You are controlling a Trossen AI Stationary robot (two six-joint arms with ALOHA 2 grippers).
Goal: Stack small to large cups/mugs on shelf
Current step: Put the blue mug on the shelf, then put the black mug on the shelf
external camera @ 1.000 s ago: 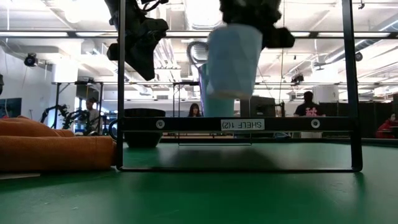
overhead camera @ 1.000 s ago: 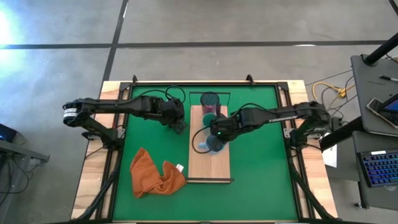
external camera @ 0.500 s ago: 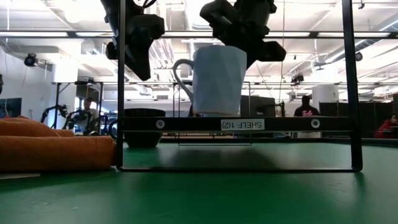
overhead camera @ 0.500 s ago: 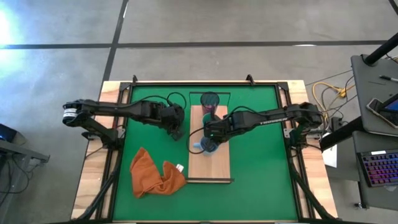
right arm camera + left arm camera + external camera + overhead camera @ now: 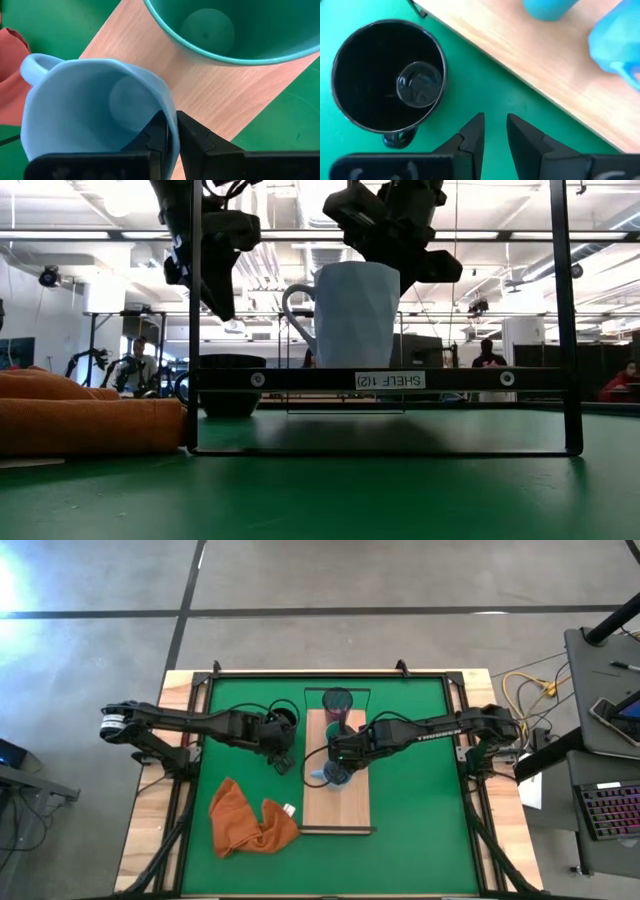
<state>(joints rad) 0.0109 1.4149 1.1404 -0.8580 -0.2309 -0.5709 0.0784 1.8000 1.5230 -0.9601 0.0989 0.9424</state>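
On shelf (image 5: 300, 379) front edge, label (image 5: 390, 380) reads "SHELF 1(2)".

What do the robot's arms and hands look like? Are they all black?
Mostly. Both arms are thin, dark and jointed, with black cables looping along them. The left arm has a pale ring at its outer end; the right arm carries small white lettering. Each hand, left hand and right hand, ends in two dark wedge-shaped fingers.

Shelf (image 5: 338, 802): mid-table, lengthwise. On it, far end to middle: cup (image 5: 338, 701), second cup (image 5: 337, 732), mug (image 5: 332, 772). Second mug (image 5: 387, 75): on table beside shelf's left edge. Cloth (image 5: 248, 817): table's near-left.
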